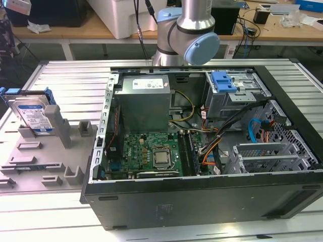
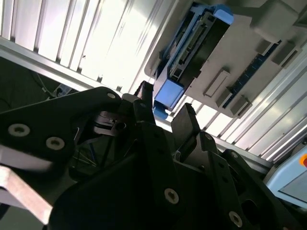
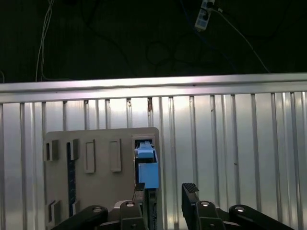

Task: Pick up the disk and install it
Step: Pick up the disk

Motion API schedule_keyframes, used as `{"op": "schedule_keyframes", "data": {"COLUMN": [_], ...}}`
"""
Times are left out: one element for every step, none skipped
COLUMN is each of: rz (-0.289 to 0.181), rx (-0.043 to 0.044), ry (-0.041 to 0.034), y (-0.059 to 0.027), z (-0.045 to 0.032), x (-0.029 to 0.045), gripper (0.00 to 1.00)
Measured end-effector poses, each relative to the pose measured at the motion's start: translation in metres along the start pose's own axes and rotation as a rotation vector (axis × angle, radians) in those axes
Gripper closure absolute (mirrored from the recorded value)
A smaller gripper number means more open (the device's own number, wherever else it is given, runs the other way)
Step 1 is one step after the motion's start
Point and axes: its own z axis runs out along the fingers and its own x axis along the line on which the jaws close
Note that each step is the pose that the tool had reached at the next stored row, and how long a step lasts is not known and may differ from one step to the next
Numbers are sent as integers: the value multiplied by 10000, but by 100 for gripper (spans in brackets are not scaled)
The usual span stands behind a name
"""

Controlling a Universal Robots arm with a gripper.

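Exterior view: disk (image 1: 30,112) upright in grey holder (image 1: 35,157), white-and-blue label (image 1: 38,121) outward.

- One disk (image 1: 31,115), that's the only drive sitting out.
- One grey rack (image 1: 50,156).
- One open PC case (image 1: 202,201), and inside it: one power supply (image 1: 144,103), one motherboard (image 1: 151,154), one blue-handled drive cage (image 1: 229,91).
- One robot arm (image 1: 189,30).
- One gripper (image 3: 164,191), two fingers (image 3: 190,190) on it.
- One ribbed metal table (image 1: 65,80).
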Motion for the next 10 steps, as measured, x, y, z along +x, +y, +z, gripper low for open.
{"op": "schedule_keyframes", "data": {"rz": [-4,-8,-10,-10,-9,-10,-8,-8,-9,-10], "rx": [3,4,1,1,2,2,2,1,1,1], "ry": [4,7,12,12,12,12,12,13,12,13], "y": [0,0,-2,-2,-3,-6,-6,-6,-7,-7], "z": [2,3,3,3,5,9,9,9,9,9], "x": [3,10,26,38,53,74,74,75,75,76], "gripper": [56,56,56,56,56,56,56,56,56,56]}}
